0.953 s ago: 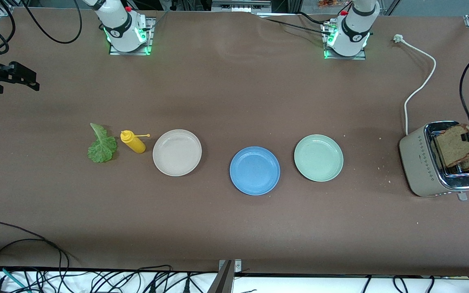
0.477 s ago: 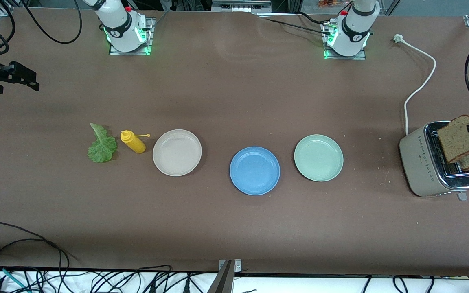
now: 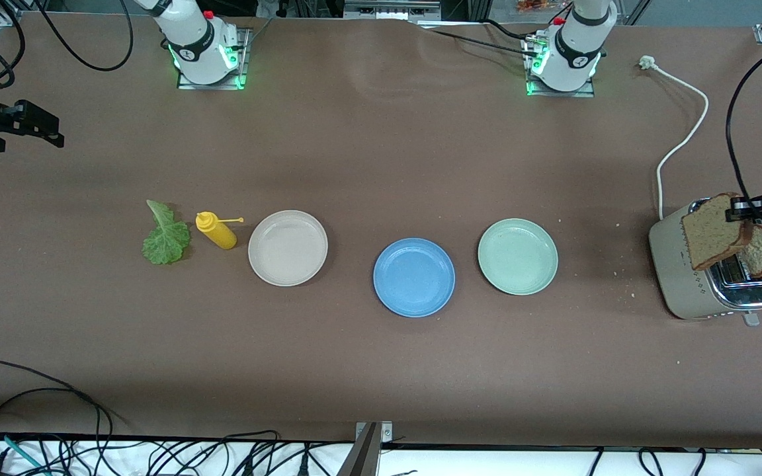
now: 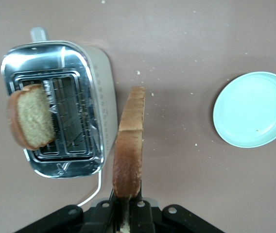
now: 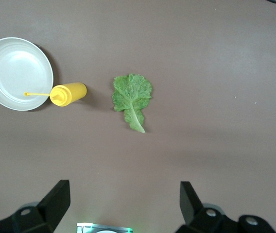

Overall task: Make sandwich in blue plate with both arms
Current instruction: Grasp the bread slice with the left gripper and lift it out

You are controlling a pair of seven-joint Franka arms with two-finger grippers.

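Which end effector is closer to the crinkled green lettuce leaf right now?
Right. The right end effector hangs open above the crinkled green lettuce leaf; the left end effector is at the table's other end, over the toaster, shut on a brown bread slice.

A wide brown matte surface (image 3: 368, 152) fills the scene under even light. Black cables (image 3: 156, 453) lie along its near edge on a white strip, and metal frame rails (image 3: 391, 9) run along the far edge.

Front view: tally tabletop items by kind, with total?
Round plates: 3 (beige, blue, pale green)
Brown bread slices: 2 (one held, one in toaster)
Green lettuce leaf: 1
Yellow squeeze bottle: 1
Beige metal toaster: 1
Total: 8
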